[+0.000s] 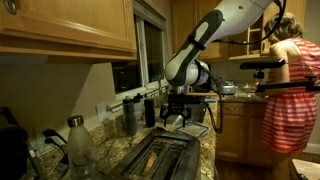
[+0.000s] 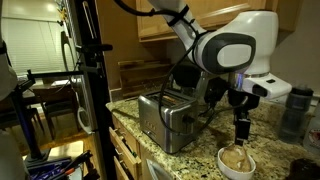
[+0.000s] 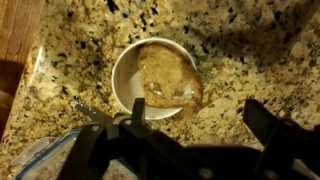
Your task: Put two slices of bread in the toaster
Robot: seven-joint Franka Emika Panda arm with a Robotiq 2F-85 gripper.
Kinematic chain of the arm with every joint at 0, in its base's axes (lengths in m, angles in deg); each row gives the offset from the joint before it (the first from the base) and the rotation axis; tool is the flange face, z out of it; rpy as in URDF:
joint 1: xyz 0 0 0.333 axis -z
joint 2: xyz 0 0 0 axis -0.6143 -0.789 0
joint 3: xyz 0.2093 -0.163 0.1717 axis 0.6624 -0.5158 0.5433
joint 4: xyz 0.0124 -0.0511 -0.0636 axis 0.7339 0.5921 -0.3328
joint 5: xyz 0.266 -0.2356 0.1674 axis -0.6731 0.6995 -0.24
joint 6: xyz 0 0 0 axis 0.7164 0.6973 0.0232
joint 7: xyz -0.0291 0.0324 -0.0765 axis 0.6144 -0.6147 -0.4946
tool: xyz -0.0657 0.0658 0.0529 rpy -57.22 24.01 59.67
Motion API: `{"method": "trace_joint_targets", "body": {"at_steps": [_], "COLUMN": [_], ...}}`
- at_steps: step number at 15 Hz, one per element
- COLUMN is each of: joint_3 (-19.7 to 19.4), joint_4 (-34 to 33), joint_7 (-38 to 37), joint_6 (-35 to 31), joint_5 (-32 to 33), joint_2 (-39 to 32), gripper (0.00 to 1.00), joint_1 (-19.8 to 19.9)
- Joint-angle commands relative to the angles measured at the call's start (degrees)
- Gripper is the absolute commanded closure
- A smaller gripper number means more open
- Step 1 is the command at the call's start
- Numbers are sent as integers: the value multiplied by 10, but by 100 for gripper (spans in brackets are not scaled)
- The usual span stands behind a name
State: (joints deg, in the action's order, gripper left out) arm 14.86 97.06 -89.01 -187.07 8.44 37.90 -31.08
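Observation:
Pale tan bread slices (image 3: 167, 75) with browner patches lie in a white bowl (image 3: 124, 80) on the speckled granite counter. The bowl also shows in an exterior view (image 2: 237, 170), with the bread (image 2: 237, 157) in it. The shiny steel toaster (image 2: 165, 122) stands on the counter beside the bowl; in an exterior view (image 1: 157, 157) one of its two long dark slots holds a browned bread slice. My gripper (image 3: 200, 118) is open and empty. It hangs just above the bowl in an exterior view (image 2: 243, 130), with one finger over the bowl's rim and the other over bare counter.
A person in a striped dress (image 1: 291, 95) stands at the far counter. Bottles (image 1: 131, 115) and a glass bottle (image 1: 78, 141) stand along the wall by the toaster. A dark stand (image 2: 91, 80) rises in front of the counter. A water bottle (image 2: 295, 112) stands behind the bowl.

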Motion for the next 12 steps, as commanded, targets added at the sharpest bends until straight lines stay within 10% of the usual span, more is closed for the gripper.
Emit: {"method": "trace_joint_targets", "body": {"at_steps": [1,12], "joint_3": [4,-2], "joint_4": [-34,-69], "joint_7": [28,26], "joint_6": [51,62], "joint_5": [-29,-26], "joint_2": [-12,-62], "gripper": [0,0], "joint_1": [10,9]}}
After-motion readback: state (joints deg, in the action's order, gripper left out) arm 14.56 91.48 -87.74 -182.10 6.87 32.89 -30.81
